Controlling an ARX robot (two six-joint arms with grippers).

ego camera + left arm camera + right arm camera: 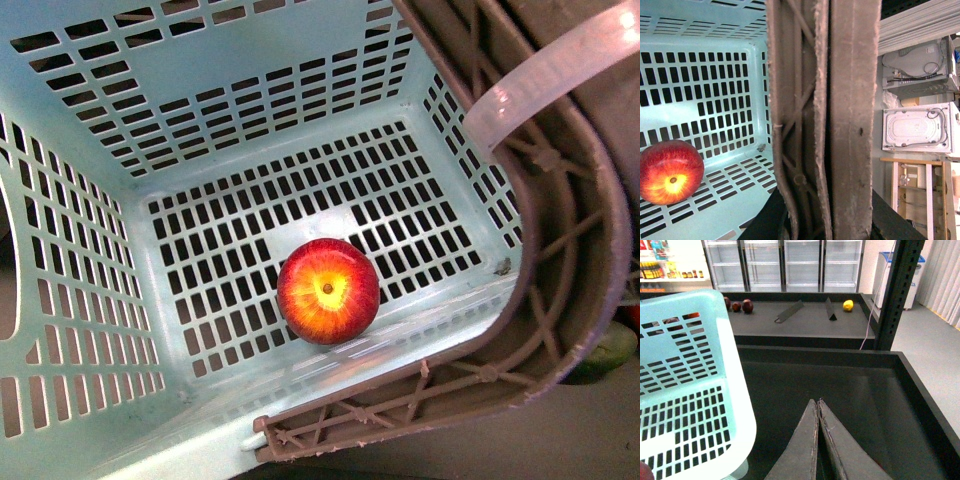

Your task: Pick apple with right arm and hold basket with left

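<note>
The apple [328, 290] is seen in the front view lying alone on the slotted floor of the basket [90, 300], close to the seam where floor meets near wall. The basket appears to be tipped toward the camera, which would account for the fruit resting at that edge. The stem dimple and yellow-orange patch are turned up toward the lens, so the stem axis is pointed out through the open mouth; the fruit being nearly round, no real long axis is offered. The brown lattice handle [560, 300] is laid along the right rim, crossed by a whitish band [540, 85], and a green fruit [605, 352] is glimpsed outside it. In the left wrist view the middle of the frame is filled by the handle, its long bars running on ahead of the left gripper [827, 222], which is clamped on it with a dark finger [762, 225] on either side, a hold judged to steady the basket. The apple is seen well apart from this grip. In the right wrist view the right gripper [817, 405] is shown pinched together on nothing above a dark bin [880, 405], beside the basket's outer wall. Only a red sliver, probably the apple, is caught at the frame's corner; the fruit is not yet reached.
</note>
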